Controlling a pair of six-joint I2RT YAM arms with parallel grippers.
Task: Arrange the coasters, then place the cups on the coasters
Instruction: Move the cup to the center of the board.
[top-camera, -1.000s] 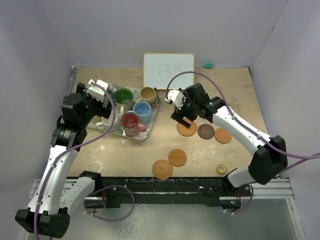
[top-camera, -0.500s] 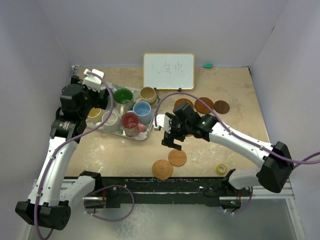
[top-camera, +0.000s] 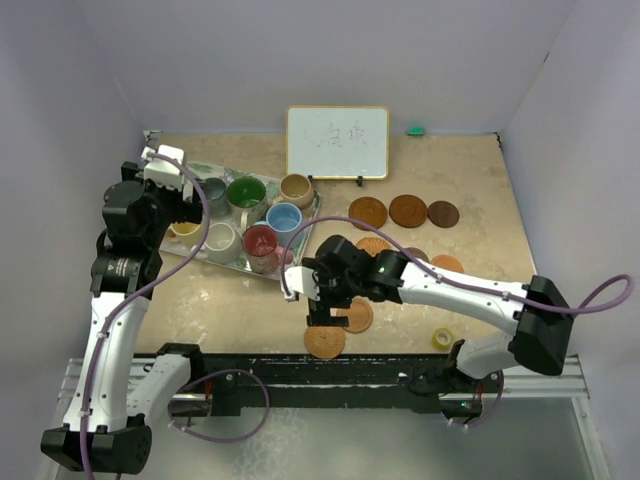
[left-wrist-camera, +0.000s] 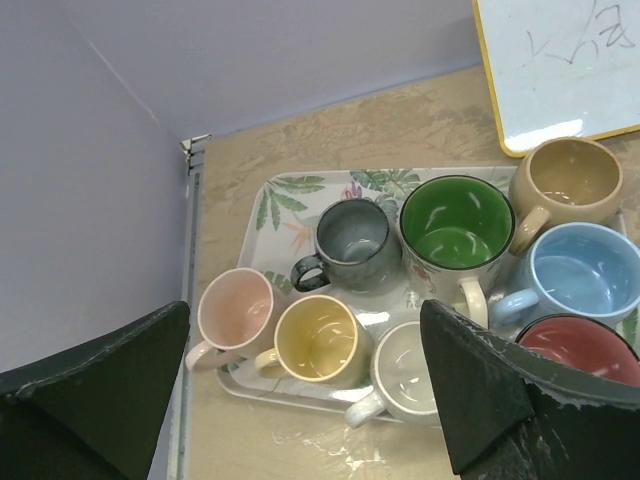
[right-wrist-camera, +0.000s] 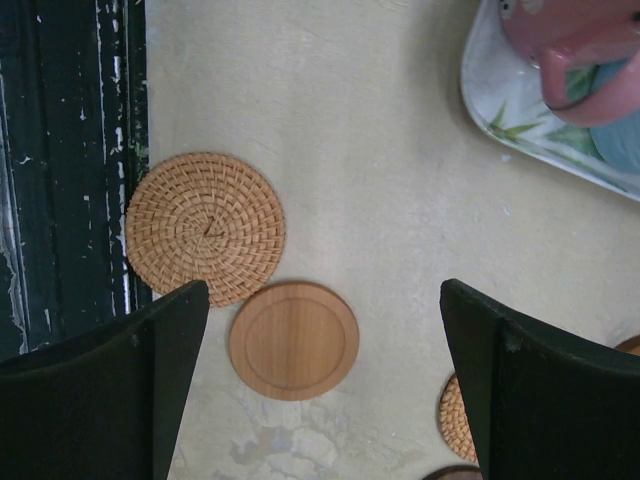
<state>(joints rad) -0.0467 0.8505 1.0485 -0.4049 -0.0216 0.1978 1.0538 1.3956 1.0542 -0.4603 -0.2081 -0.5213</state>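
The right gripper (right-wrist-camera: 322, 300) stands spread wide with nothing between its fingers, hanging over the bare table at the lower centre of the top view. Directly under it in the wrist view lies a smooth wooden coaster (right-wrist-camera: 293, 340). A woven coaster (right-wrist-camera: 205, 225) sits just up and to the left, its rim almost touching the smooth one and lying against the dark rail at the left edge of the frame. At the lower right, a second woven coaster (right-wrist-camera: 455, 415) shows partly behind the right finger. A corner of the leaf-patterned tray (right-wrist-camera: 500, 100) and the red mug (right-wrist-camera: 575, 50) fill the upper right.

From above, three more coasters form a row right of centre: two orange (top-camera: 368, 212) (top-camera: 408, 210) and a dark one (top-camera: 443, 213). Below that row, another orange coaster (top-camera: 447, 264) lies beside the arm.

The left gripper (left-wrist-camera: 305, 320) is also released and empty, hovering above the tray (left-wrist-camera: 300, 190) at the left of the table. All eight mugs stand on the tray: grey (left-wrist-camera: 352, 240), green (left-wrist-camera: 456, 225), tan (left-wrist-camera: 565, 180), blue (left-wrist-camera: 585, 275), red (left-wrist-camera: 580, 345), white (left-wrist-camera: 405, 365), yellow (left-wrist-camera: 315, 340) and pink (left-wrist-camera: 235, 310). None sits on a coaster.

A whiteboard (top-camera: 337, 142) leans at the back, and a yellow tape roll (top-camera: 442, 338) lies at the lower right.
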